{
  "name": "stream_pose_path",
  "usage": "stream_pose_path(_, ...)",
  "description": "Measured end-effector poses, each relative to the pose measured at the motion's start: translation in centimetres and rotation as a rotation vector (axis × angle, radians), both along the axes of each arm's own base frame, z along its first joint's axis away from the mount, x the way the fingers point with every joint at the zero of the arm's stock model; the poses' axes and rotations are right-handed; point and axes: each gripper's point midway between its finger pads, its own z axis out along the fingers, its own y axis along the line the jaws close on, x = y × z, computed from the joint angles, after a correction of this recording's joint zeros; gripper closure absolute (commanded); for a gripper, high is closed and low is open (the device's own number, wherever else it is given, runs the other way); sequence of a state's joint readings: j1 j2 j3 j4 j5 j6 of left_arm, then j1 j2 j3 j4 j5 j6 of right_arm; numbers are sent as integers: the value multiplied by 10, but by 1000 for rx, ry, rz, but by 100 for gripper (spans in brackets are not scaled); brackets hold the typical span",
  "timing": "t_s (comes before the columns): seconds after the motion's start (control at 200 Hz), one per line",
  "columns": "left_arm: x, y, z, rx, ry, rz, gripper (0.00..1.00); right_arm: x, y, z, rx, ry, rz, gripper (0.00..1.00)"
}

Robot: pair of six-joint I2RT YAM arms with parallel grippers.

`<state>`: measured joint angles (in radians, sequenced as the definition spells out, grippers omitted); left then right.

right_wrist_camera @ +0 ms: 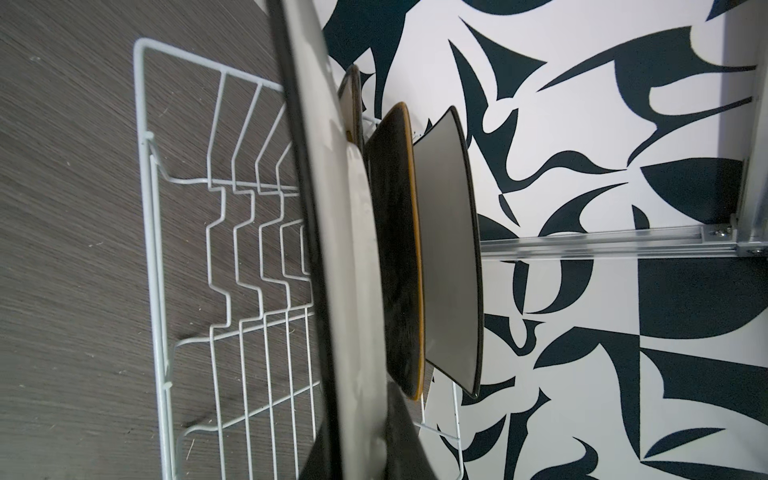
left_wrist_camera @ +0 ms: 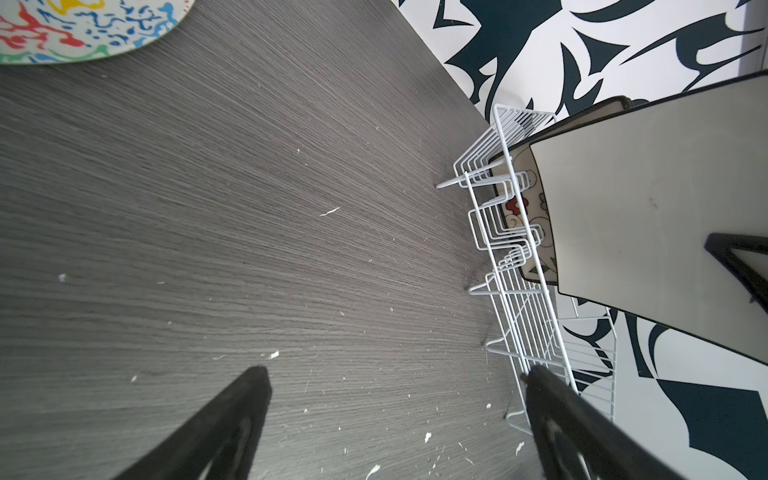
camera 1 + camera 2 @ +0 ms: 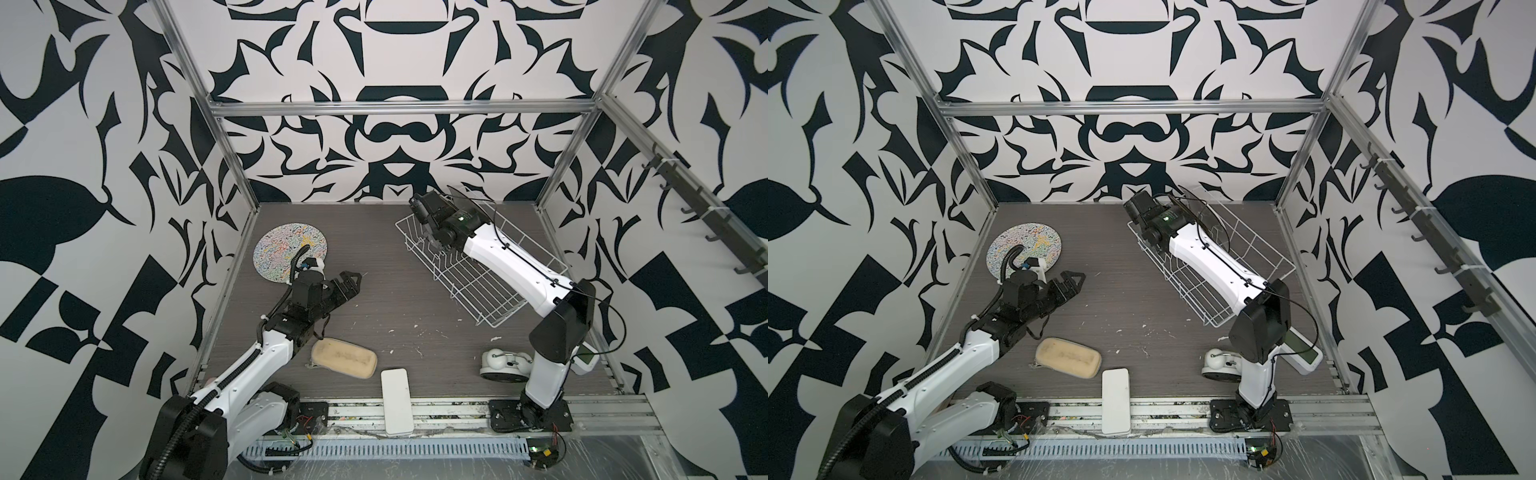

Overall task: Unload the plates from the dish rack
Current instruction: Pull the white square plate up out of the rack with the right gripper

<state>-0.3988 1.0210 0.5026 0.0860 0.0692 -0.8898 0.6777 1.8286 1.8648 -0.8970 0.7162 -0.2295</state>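
The right claw point(image 1: 357, 453) is clamped on the rim of a white-backed plate point(image 2: 644, 208) at the far end of the rack point(image 3: 490, 299), with other plates point(image 1: 397, 249) upright beside it. The left claw point(image 3: 347, 284) gapes empty over the counter point(image 3: 395, 311). The plate looks rigid, glossy and breakable, so a firm rim pinch suits.

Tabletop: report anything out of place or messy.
White flecks litter the table; the white block overhangs its front edge; the dish rack sits diagonal to the edges.
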Motion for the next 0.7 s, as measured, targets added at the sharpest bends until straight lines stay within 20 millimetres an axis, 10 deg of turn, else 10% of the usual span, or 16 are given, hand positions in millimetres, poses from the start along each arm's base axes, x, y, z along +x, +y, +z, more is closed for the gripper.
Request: stream_pose_path(0.7,1,0,1,-3,-6,0,1,-23,11,30,146,-20,62,100)
